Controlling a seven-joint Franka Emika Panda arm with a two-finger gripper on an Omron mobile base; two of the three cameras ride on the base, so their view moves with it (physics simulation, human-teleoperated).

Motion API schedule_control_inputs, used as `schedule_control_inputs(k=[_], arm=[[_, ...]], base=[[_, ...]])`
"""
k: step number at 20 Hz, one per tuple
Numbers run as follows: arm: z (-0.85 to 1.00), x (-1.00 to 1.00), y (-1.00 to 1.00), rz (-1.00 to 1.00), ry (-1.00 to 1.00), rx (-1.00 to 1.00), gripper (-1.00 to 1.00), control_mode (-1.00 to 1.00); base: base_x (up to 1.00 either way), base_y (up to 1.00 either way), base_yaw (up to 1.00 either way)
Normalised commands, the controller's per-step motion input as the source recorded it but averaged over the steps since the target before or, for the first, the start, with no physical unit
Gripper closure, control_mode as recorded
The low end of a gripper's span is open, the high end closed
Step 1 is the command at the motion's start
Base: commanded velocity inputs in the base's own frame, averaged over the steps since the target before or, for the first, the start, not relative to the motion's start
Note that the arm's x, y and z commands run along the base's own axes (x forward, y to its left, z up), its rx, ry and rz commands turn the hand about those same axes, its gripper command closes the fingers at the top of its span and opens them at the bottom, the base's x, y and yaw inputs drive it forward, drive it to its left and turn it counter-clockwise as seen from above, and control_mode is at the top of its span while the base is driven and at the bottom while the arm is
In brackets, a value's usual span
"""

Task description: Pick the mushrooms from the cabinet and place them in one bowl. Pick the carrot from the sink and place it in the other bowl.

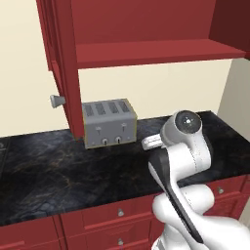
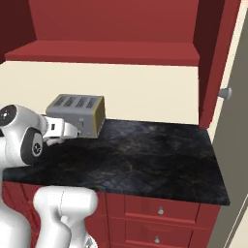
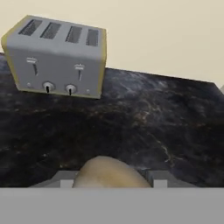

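Tan mushroom is held between the gripper jaws. A four-slot toaster is seen at 11 o'clock on the black marble counter.

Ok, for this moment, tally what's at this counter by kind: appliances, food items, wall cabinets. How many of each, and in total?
Toaster: 1, standing on the dark counter
Mushroom: 1, tan, held in the gripper
Wall cabinet: 1, dark red, doors open
Total: 3
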Motion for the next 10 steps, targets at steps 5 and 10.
schedule_control_inputs(k=[5,10], arm=[[0.0,0.0,0.0,0.0,0.0,0.0,1.0,1.0],[0.0,0.0,0.0,0.0,0.0,0.0,1.0,1.0]], base=[[-1.0,-0.39,0.05],[-0.61,-0.34,-0.21]])
